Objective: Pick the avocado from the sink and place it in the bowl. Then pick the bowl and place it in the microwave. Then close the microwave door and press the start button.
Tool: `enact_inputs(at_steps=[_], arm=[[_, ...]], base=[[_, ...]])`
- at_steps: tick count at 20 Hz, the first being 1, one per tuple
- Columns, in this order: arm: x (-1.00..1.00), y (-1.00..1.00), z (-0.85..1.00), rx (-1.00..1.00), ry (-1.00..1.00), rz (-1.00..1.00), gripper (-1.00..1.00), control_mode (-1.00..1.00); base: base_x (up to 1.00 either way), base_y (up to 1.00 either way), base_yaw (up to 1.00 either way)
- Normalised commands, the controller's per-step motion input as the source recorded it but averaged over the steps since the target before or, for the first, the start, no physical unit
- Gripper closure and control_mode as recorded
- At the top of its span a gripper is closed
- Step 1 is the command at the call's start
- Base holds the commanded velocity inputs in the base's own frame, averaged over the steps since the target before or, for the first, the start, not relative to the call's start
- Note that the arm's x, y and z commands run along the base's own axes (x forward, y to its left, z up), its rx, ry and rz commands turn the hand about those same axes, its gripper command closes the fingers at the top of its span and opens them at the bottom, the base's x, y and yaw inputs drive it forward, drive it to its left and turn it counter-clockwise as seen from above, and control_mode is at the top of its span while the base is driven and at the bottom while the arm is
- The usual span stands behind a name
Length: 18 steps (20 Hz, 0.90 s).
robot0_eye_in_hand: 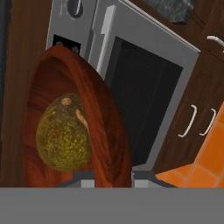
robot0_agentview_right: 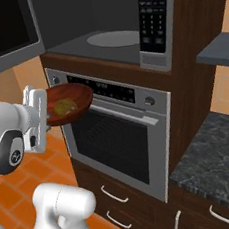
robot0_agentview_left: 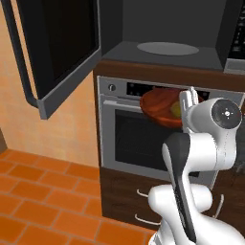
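The jaws point(robot0_eye_in_hand: 113, 176) were clamped on the near rim of the bowl point(robot0_eye_in_hand: 105, 131), one finger either side of the thin wall, and carried it in the air in front of the oven point(robot0_agentview_right: 114, 136), below the microwave point(robot0_agentview_left: 167, 28). The avocado point(robot0_eye_in_hand: 63, 133) lay inside the bowl, resting against its floor and loose there, not pinned by anything. The bowl looked like stiff turned wood, light enough to hang from a rim pinch, though held off-centre it would likely want to sag or twist about the fingers; the smooth rim offered little bite, so a firm squeeze at the rim seemed the only hold available. The avocado, rounded and free, would probably roll toward whichever side dipped, so the bowl wanted keeping level. Above, the microwave cavity stood open with its pale turntable point(robot0_agentview_left: 167, 48) bare, and the door point(robot0_agentview_left: 52, 52) was swung wide to the left. The keypad point(robot0_agentview_right: 150, 16) sat at the cavity's right. Orange floor tiles point(robot0_agentview_left: 38, 191) lay below.
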Motion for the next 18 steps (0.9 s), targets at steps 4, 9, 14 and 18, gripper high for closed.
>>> enact_inputs(at_steps=[4, 9, 14, 18], arm=[[0.0, 0.0, 0.0, 0.0, 0.0, 0.0, 1.0, 1.0], [0.0, 0.0, 0.0, 0.0, 0.0, 0.0, 1.0, 1.0], [0.0, 0.0, 0.0, 0.0, 0.0, 0.0, 1.0, 1.0], [-0.03, 0.1, 0.02, 0.0, -0.07, 0.0, 1.0, -1.0]], base=[[0.41, -0.01, 0.0], [0.42, -0.04, 0.0], [0.43, 0.06, 0.0], [0.0, 0.08, 0.0]])
